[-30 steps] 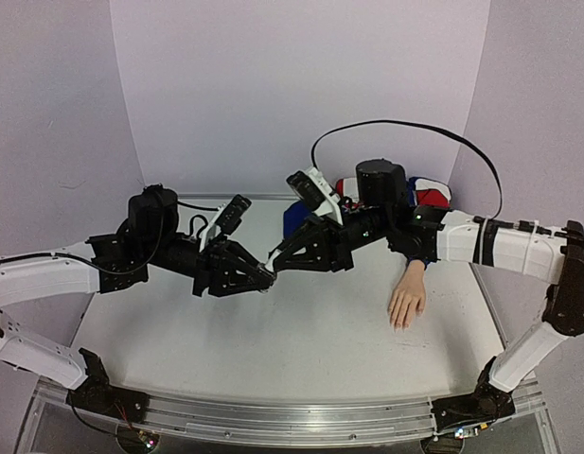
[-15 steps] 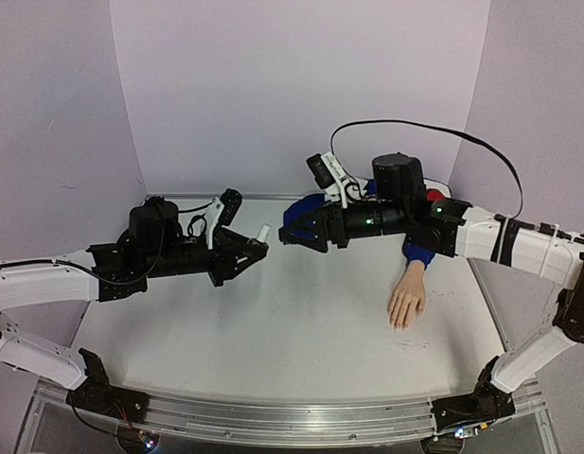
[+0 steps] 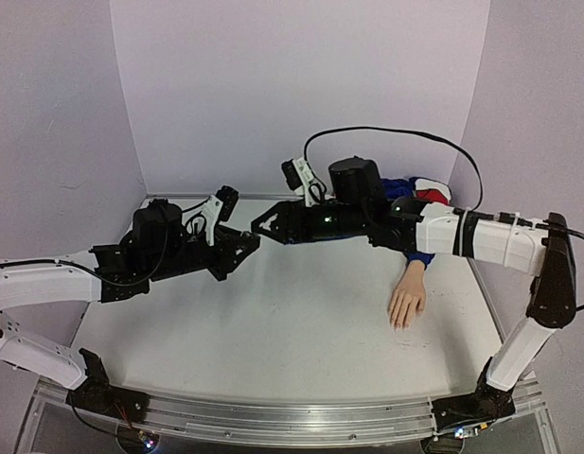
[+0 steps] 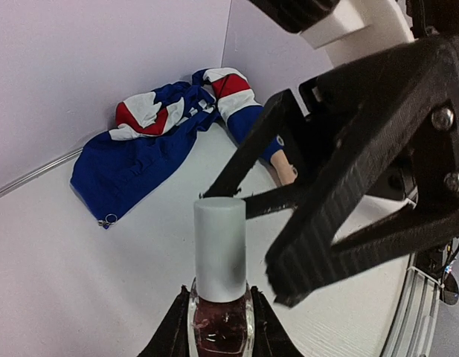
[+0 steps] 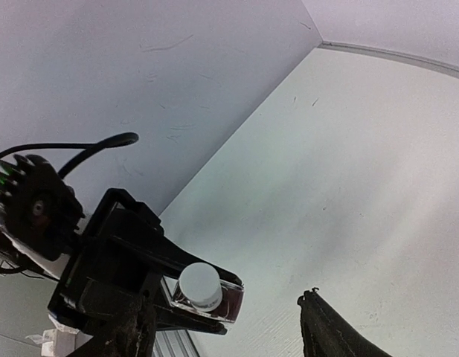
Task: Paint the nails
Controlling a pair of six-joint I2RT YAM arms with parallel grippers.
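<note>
Nails [image 3: 398, 324] lie well apart from both jaws.

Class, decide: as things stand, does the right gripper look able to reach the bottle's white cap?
Probably yes: the right gripper stands open facing the white cap of the bottle, nothing between.

There are two robot arms, the left arm [image 3: 41, 284] and the right arm [image 3: 490, 241], and each has one pair of jaws, so that makes two pairs. There is one small bottle [image 4: 219, 331] of dark polish with one white cap [image 4: 219, 249], one pretend hand [image 3: 406, 301] with one blue sleeve [image 3: 419, 256], and one heap of blue, red and white cloth [image 4: 151, 137]. There is one white bench [image 3: 301, 331], and the nails [image 3: 398, 323] on the pretend hand are too tiny to count.
</note>
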